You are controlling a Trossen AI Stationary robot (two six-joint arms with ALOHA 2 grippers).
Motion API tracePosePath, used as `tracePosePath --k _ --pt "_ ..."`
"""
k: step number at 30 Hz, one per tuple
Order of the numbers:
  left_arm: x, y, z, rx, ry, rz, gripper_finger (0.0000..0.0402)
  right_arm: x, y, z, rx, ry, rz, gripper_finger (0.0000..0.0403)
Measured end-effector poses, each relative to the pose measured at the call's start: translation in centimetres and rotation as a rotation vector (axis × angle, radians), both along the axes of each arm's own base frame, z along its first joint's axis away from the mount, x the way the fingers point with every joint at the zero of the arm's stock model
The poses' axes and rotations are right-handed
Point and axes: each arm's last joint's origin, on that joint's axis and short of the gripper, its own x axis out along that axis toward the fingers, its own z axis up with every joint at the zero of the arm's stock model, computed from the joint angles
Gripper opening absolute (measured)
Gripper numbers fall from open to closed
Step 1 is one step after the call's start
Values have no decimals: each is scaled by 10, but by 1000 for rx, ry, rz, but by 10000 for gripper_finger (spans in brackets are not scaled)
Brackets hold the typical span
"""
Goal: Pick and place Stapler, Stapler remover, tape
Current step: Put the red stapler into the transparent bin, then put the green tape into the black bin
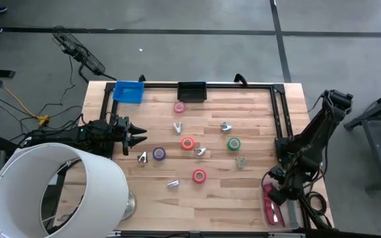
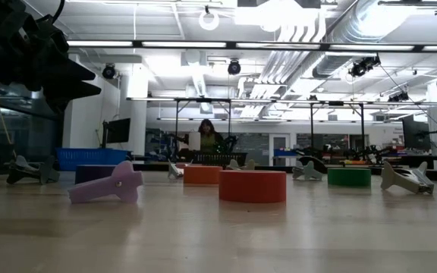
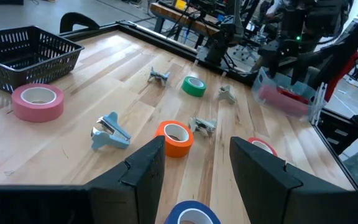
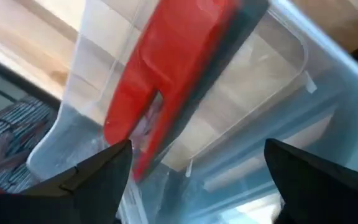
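The red stapler (image 4: 166, 81) lies inside a clear plastic bin (image 1: 274, 213) at the table's near right corner. My right gripper (image 4: 197, 180) hangs open just above it, pointing steeply down, one finger on each side of the stapler's end. Tape rolls lie flat on the wood: pink (image 1: 179, 107), orange (image 1: 187, 143), green (image 1: 233, 143), purple (image 1: 159, 153) and red (image 1: 199, 176). Small metal staple removers (image 1: 178, 127) (image 1: 225, 125) are scattered among them. My left gripper (image 3: 197, 165) waits open at the table's left side, nothing between its fingers.
A blue tray (image 1: 128, 91) and a black mesh basket (image 1: 192, 90) stand at the far edge. A large white drum-shaped shade (image 1: 45, 192) covers the near left corner. A black rail (image 1: 280, 112) runs along the right side. A person sits far behind the table.
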Motion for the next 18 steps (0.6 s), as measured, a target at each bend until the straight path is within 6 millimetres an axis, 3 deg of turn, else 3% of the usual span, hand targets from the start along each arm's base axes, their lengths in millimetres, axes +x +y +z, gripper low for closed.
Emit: tracePosePath --k 10,18 --pt "0 0 0 0 0 0 177 -7 -19 25 55 -211 -23 361" --pt "0 0 0 0 0 1 177 -15 -41 32 -45 -334 -44 361"
